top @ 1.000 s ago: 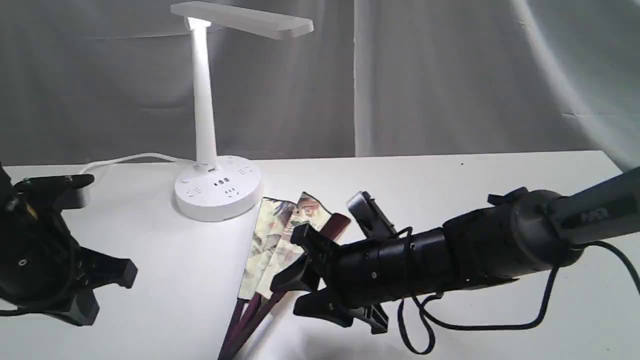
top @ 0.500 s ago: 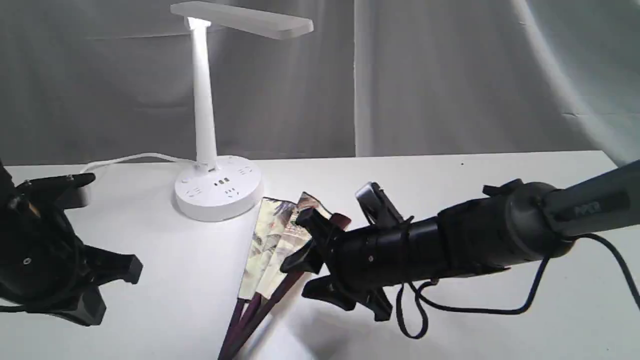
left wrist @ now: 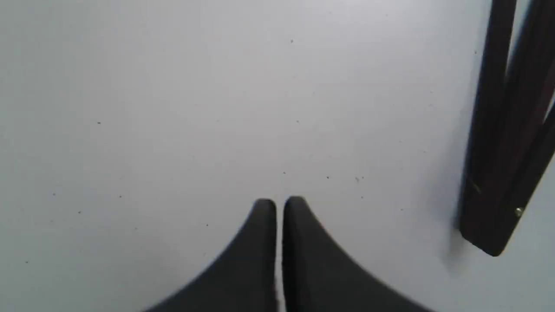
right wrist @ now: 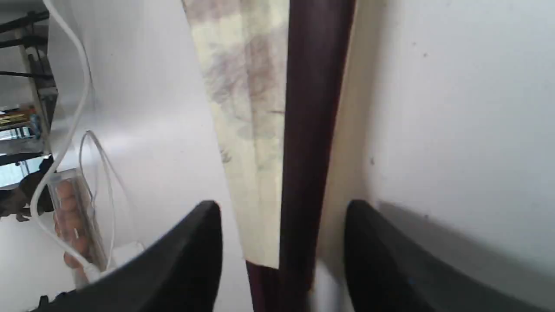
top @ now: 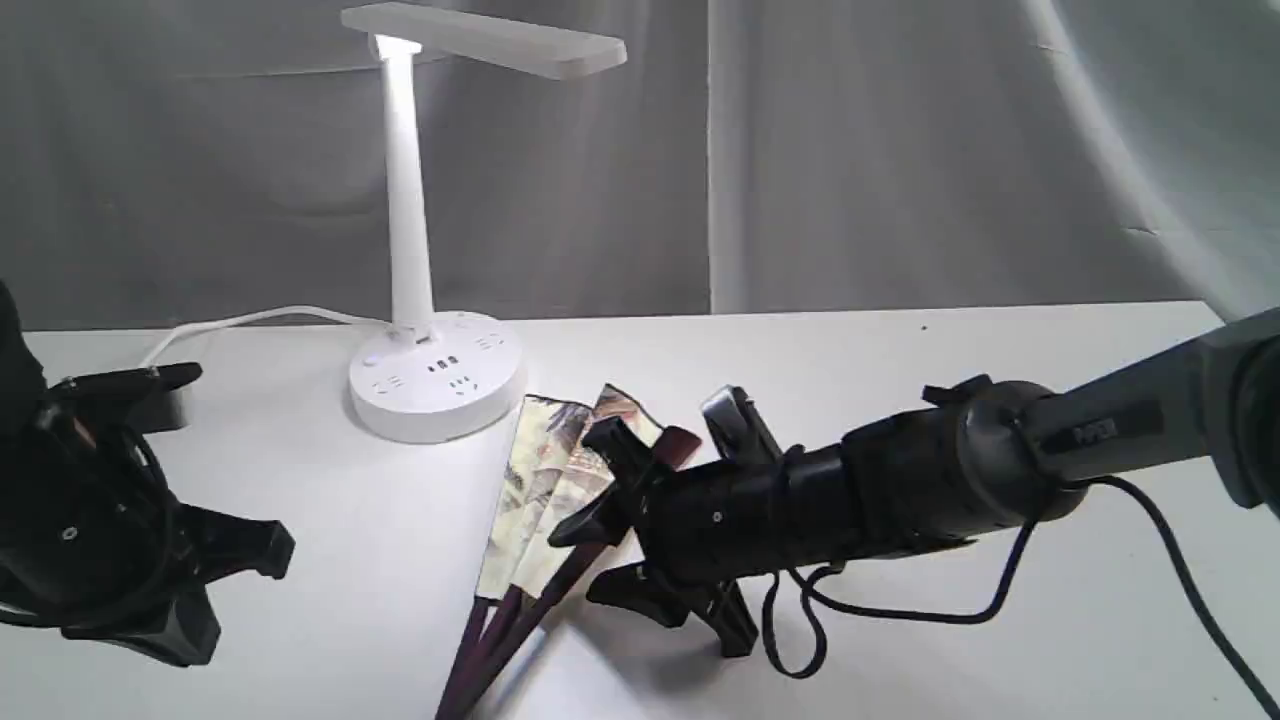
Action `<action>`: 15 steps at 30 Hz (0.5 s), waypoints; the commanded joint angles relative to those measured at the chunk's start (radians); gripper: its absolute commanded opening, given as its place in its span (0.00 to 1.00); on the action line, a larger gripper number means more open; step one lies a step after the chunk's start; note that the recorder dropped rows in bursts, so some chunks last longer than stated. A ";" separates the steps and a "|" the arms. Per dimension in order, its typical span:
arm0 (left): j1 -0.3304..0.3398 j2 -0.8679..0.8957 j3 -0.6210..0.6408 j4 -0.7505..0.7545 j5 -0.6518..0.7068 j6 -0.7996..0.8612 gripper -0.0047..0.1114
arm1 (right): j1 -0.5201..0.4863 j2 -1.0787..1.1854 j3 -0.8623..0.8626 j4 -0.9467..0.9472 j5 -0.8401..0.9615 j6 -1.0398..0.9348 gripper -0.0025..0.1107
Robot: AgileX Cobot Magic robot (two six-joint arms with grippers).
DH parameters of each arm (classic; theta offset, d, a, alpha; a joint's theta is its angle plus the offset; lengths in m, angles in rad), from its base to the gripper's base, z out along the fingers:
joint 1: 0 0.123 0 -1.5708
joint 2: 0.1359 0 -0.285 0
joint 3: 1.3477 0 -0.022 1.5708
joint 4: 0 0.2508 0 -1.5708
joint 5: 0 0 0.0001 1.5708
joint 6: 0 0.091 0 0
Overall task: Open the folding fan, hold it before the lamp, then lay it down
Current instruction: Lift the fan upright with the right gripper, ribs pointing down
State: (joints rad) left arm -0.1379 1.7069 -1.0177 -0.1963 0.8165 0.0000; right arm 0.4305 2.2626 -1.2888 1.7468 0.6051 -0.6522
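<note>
The folding fan [top: 545, 480] lies on the white table, spread only a little, with its maroon ribs [top: 490, 630] running toward the front edge. Behind it stands the lit white lamp [top: 410, 250]. My right gripper [top: 598, 515] is open and low over the fan. In the right wrist view its fingers [right wrist: 208, 225] straddle the dark outer rib [right wrist: 312, 108] and the edge of the cream leaf [right wrist: 247, 108], touching neither. My left gripper [left wrist: 279, 203] is shut and empty above bare table, with the fan's pivot end [left wrist: 490, 234] off to one side.
The lamp's white cord [top: 250, 320] trails left along the table's back edge. A black cable loop [top: 800, 640] hangs under the right arm. The left arm [top: 100, 530] fills the near left corner. A grey curtain [top: 900, 150] closes off the back.
The right arm has slid left and lower, bringing its open fingers further over the fan's outer rib. The left arm has drifted slightly right. The fan has not moved.
</note>
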 commanded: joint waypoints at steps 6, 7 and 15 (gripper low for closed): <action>-0.001 -0.003 0.000 -0.008 -0.009 0.010 0.04 | 0.035 0.001 -0.005 -0.002 -0.098 -0.004 0.42; -0.001 -0.003 0.000 -0.008 -0.009 0.010 0.04 | 0.037 0.001 -0.005 -0.002 -0.109 -0.004 0.42; -0.001 -0.003 0.000 -0.010 -0.009 0.010 0.04 | 0.040 0.042 -0.041 -0.002 -0.060 0.007 0.42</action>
State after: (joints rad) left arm -0.1379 1.7069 -1.0177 -0.2004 0.8139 0.0000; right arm 0.4658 2.2795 -1.3262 1.7526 0.5420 -0.6463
